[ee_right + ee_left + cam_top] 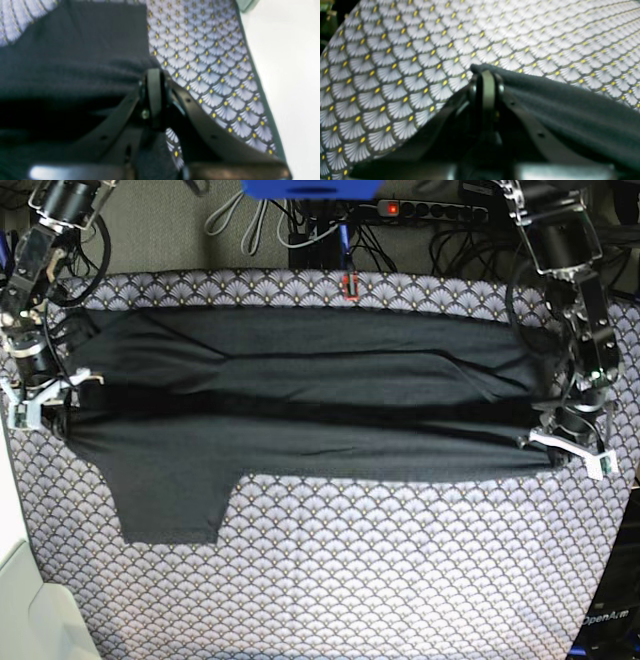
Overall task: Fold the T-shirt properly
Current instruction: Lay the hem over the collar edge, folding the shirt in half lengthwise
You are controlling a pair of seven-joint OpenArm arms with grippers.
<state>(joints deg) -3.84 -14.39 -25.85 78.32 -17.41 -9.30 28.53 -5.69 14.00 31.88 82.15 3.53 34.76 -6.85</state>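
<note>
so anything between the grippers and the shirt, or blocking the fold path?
Nothing visible. Left gripper and right gripper are each shut on a T-shirt edge. Only bare patterned cloth lies in front of it.

one black t-shirt (300,405), stretched between the two pincers. two pincers: the left gripper (560,442) at one end of it, the right gripper (50,392) at the other. one fan-scale patterned cloth (380,580) beneath both pincers.
</note>
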